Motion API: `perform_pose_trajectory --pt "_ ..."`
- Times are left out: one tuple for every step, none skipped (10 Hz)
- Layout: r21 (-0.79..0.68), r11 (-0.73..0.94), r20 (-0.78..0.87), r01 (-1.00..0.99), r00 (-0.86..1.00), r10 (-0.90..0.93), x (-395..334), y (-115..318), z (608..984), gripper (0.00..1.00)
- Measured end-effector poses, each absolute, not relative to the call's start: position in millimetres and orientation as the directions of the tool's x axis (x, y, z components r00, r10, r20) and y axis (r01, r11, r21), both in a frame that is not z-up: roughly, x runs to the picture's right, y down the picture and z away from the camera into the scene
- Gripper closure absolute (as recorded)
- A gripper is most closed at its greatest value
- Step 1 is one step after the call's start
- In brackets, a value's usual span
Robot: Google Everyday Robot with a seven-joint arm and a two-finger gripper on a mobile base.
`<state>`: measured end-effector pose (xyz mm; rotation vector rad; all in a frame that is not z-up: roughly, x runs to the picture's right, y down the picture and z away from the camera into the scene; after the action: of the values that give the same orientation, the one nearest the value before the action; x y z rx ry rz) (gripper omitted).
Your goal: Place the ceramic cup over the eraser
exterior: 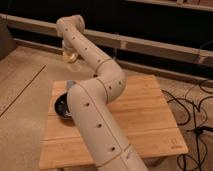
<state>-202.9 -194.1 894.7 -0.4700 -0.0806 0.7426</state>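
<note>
The ceramic cup (70,56) is a small cream round cup hanging in the air past the far left corner of the wooden table (145,115). My gripper (68,50) sits just under the arm's wrist and is shut on the cup, well above the table top. The long cream arm (95,100) rises from the front, bends over the table's middle and reaches back to the left. The eraser is out of sight, likely behind the arm.
A black bowl (61,106) sits at the table's left edge, partly behind the arm. A small grey object (70,84) lies just behind it. Black cables (192,107) trail on the floor to the right. A dark shelf unit (150,25) runs along the back.
</note>
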Motion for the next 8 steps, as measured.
perform_pose_trajectory --pt "-0.44 0.639 -0.094 -0.631 0.74 0.666 -204 -193 895 1.0" --pt "-0.441 0.639 -0.094 -0.63 0.74 0.666 -205 -193 895 1.0" --pt "-0.442 0.637 -0.097 -0.631 0.74 0.666 -204 -192 895 1.0" --pt "-0.446 0.628 -0.121 -0.638 0.738 0.664 -201 -188 893 1.0" --pt "-0.452 0.621 -0.152 -0.641 0.741 0.654 -201 -182 884 1.0" --pt "-0.454 0.621 -0.186 -0.639 0.749 0.636 -202 -174 875 1.0" --pt "-0.453 0.626 -0.211 -0.635 0.758 0.617 -204 -168 863 1.0" --pt "-0.441 0.641 -0.24 -0.628 0.771 0.59 -205 -159 846 1.0"
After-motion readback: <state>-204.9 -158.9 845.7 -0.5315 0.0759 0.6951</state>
